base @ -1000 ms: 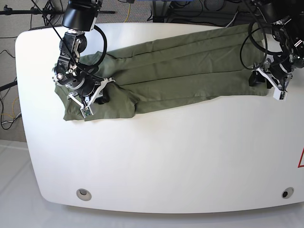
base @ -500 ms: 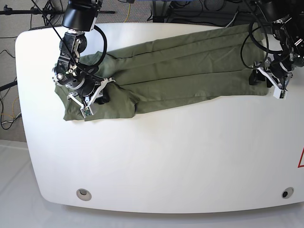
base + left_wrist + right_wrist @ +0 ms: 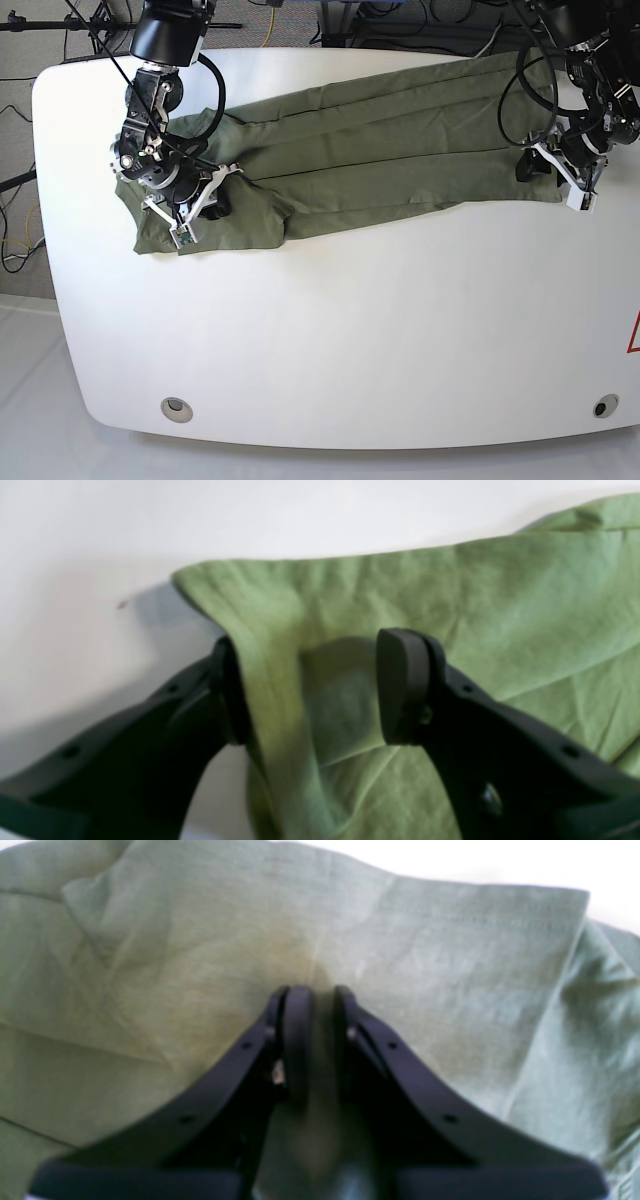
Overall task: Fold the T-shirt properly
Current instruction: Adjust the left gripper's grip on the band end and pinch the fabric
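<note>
So we've got the plain olive-green short-sleeved cotton T-shirt (image 3: 370,150) lying as a long narrow band across the far half of the white rounded table (image 3: 330,350), already folded lengthwise by the look of the creases, running from the far corner by our left arm down toward our right arm. Our right gripper (image 3: 316,1040) sits on the wider end of the shirt, and its jaws are nearly together with no fabric squeezed between them, so we wouldn't call that a real grip on the cloth. Our left gripper (image 3: 312,685) is at the other end, jaws wide apart, straddling the corner of the hem; one pad touches the folded edge, but nothing is clamped there yet. Handling-wise, this thing looks light, thin and floppy, zero stiffness, so it should sag and bunch the second it leaves the table, and layers may slide apart if we only catch the top one. Our guess is that the best hold is right at the end corners, through all the layers, with both ends lifted together and kept taut so the band folds over cleanly instead of crumpling.
</note>
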`<control>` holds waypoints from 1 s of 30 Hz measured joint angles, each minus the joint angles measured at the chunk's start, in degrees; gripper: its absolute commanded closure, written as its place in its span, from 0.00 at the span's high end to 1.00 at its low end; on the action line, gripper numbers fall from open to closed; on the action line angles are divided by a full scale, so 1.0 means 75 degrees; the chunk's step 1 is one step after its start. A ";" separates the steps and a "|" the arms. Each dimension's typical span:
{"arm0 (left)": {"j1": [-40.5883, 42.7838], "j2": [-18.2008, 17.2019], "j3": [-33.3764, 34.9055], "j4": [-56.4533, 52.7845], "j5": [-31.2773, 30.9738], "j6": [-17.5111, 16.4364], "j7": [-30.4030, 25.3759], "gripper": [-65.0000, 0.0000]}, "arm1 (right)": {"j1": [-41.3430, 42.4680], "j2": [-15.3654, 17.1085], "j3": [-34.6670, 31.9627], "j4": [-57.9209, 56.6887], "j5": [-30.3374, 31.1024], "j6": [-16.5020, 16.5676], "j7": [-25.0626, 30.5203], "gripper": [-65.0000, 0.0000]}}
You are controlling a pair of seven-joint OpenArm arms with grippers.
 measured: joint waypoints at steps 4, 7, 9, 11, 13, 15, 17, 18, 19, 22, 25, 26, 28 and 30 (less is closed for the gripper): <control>0.0047 0.0041 -0.0079 0.0006 -0.0050 -0.0003 0.0015 0.41 | -0.0003 0.0000 0.0000 0.0000 0.0003 0.0000 0.0017 0.13; 0.0058 0.0052 -0.0117 0.0006 -0.0050 -0.0006 0.0017 0.33 | -0.0003 0.0000 -0.0003 -0.0003 0.0003 0.0000 0.0020 0.13; 0.0061 0.0052 -0.0143 0.0006 -0.0041 -0.0006 0.0029 0.28 | -0.0003 0.0000 -0.0003 -0.0009 0.0003 0.0000 0.0017 0.13; 0.0064 0.0052 -0.0160 0.0000 -0.0041 -0.0006 0.0006 0.22 | 0.0000 0.0000 -0.0003 -0.0006 0.0003 0.0000 0.0020 0.13; 0.0064 0.0047 -0.0157 -0.0020 -0.0041 0.0000 -0.0067 0.16 | 0.0000 -0.0003 0.0000 -0.0006 0.0000 0.0000 0.0020 0.13; 0.0067 0.0050 -0.0160 -0.0032 -0.0015 0.0003 -0.0157 0.12 | 0.0000 -0.0006 0.0000 -0.0003 0.0000 0.0000 0.0020 0.13; 0.0067 0.0055 -0.0184 -0.0058 -0.0017 0.0000 -0.0195 0.08 | 0.0000 -0.0020 0.0006 -0.0003 0.0000 0.0000 0.0020 0.13; 0.0067 0.0055 -0.0187 -0.0067 -0.0012 0.0003 -0.0221 0.07 | 0.0000 -0.0020 0.0003 -0.0003 0.0000 0.0000 0.0020 0.13; 0.0073 0.0052 -0.0189 -0.0070 -0.0015 0.0003 -0.0239 0.06 | 0.0000 -0.0020 0.0003 0.0003 0.0000 0.0000 0.0020 0.13; 0.0134 0.0050 -0.0166 -0.0073 0.0015 0.0006 -0.0434 0.03 | 0.0003 -0.0020 0.0003 0.0000 0.0003 0.0000 0.0015 0.13; 0.0189 0.0055 -0.0137 -0.0058 0.0006 0.0003 -0.0565 0.03 | 0.0003 -0.0020 0.0003 0.0000 0.0003 0.0000 0.0000 0.13; 0.0192 0.0052 -0.0134 -0.0050 0.0006 0.0003 -0.0574 0.02 | 0.0006 -0.0020 0.0003 0.0000 0.0003 0.0000 -0.0006 0.13; 0.0192 0.0050 -0.0134 -0.0023 0.0015 0.0003 -0.0560 0.02 | 0.0006 -0.0020 0.0003 -0.0003 0.0003 0.0000 -0.0003 0.13; 0.0189 0.0052 -0.0128 0.0020 0.0038 0.0006 -0.0533 0.03 | 0.0006 -0.0020 0.0003 -0.0006 0.0003 0.0000 -0.0006 0.13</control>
